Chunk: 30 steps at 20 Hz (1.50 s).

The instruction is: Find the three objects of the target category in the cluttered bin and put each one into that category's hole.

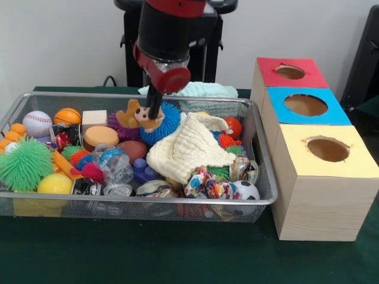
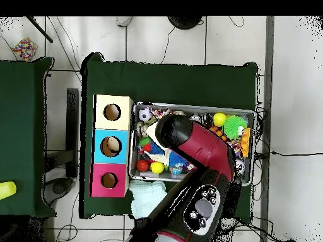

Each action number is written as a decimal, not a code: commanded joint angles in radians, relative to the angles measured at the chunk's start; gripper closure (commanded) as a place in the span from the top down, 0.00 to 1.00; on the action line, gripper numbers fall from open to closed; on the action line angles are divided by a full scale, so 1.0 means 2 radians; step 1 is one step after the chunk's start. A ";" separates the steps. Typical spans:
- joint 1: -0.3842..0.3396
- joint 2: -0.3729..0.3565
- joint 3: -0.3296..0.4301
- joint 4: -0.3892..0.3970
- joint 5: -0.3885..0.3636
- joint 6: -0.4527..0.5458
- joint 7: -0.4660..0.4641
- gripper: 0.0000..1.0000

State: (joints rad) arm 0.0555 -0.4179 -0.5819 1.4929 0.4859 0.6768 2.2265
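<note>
Over the back middle of the wire bin (image 1: pixel 137 200), my gripper (image 1: pixel 153 112) is shut on a small brown plush animal (image 1: pixel 136 116), which hangs just above the clutter, in front of a blue spiky ball (image 1: pixel 170 122). To the right of the bin stand three boxes with round holes: red (image 1: pixel 290 72), blue (image 1: pixel 305 105) and yellow (image 1: pixel 327 149). In the overhead view the arm's head (image 2: pixel 174 132) hides the gripper and the plush. There the yellow hole (image 2: pixel 112 112), blue hole (image 2: pixel 110 146) and red hole (image 2: pixel 108 181) lie left of the bin.
The bin holds a cream cloth (image 1: pixel 190 148), a baseball (image 1: pixel 37 123), a small basketball (image 1: pixel 67 116), a green spiky ball (image 1: pixel 25 164), a yellow ball (image 1: pixel 54 184), a mini soccer ball (image 1: pixel 246 190) and several other toys. A pale teal cloth (image 1: pixel 198 90) lies behind the bin.
</note>
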 commanded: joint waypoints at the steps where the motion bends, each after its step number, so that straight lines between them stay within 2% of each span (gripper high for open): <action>1: -0.001 -0.018 -0.008 -0.047 -0.019 0.061 0.092 0.00; 6: 0.003 -0.028 -0.007 -0.047 -0.011 0.079 0.102 0.00; 11: 0.004 -0.038 0.015 -0.016 0.006 0.070 0.110 0.00; 17: 0.019 -0.042 0.014 0.005 0.016 0.069 0.140 0.00; 21: 0.023 -0.053 0.016 0.022 0.020 0.068 0.137 0.00; 25: 0.027 -0.055 0.017 0.037 0.016 0.029 0.122 0.00; 30: 0.048 -0.068 0.011 0.060 0.024 0.030 0.139 0.00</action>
State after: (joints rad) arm 0.1252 -0.5405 -0.6341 1.4829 0.4976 0.7082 2.2265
